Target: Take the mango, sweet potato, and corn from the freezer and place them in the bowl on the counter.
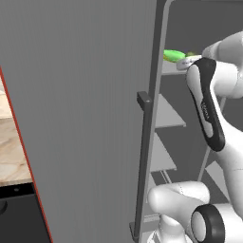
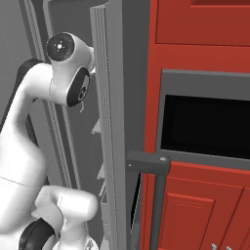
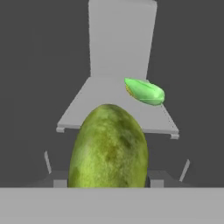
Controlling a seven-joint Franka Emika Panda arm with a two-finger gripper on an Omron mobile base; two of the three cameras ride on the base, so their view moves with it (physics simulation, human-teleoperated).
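A large olive-green mango (image 3: pixel 108 148) sits close at the bottom of the hand view, in front of the freezer shelf (image 3: pixel 100 103) and clear of it, and my fingertips show on either side of it. My gripper (image 1: pixel 186 62) reaches into the open freezer at the height of an upper shelf and is shut on the mango. On that shelf lies the corn (image 3: pixel 144 91), bright green with a bit of yellow, behind the mango and to its right; the corn (image 1: pixel 173 55) also shows beside my hand. The sweet potato and the bowl are out of view.
The grey freezer door (image 1: pixel 85 118) stands open on the left with its vertical bar handle (image 1: pixel 144 156). Grey inner shelves (image 1: pixel 166 114) step down below my hand. A strip of the marbled counter (image 1: pixel 12 152) shows far left. Red cabinets (image 2: pixel 200 205) and a black appliance front (image 2: pixel 205 127) stand to the right.
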